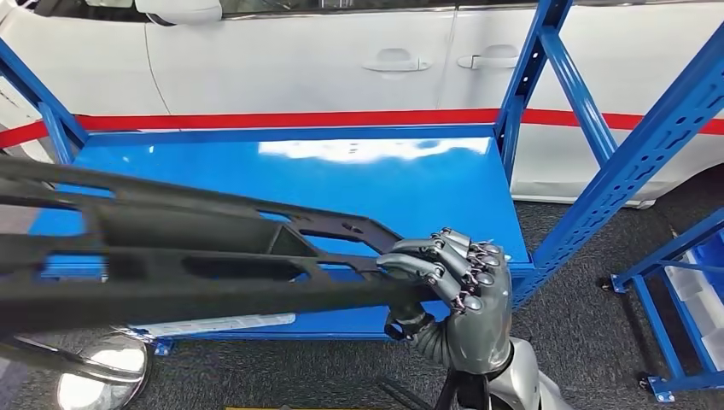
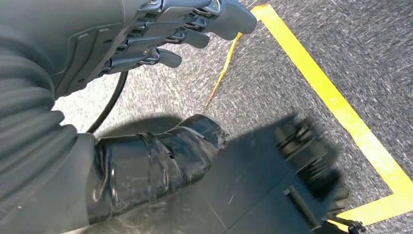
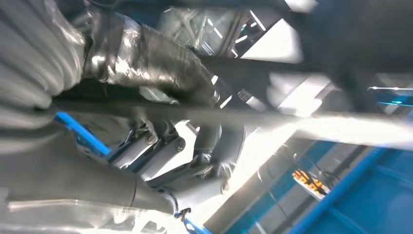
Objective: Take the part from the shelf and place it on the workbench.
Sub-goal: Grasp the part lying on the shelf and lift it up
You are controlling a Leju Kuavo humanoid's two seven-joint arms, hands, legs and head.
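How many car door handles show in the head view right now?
2. The front door handle sits on the white car above the shelf; the rear door handle is just right of it, beside the blue upright. Others may lie outside the frame.

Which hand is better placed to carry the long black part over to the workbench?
The right hand: it already grips the end of the black part in front of the blue shelf. The left hand hangs over the grey floor, holding nothing.

head view: we look down from high onto the blue shelf (image 1: 384, 184). left wrist view: close, facing floor. right wrist view: close behind our hand, sharing the shelf.
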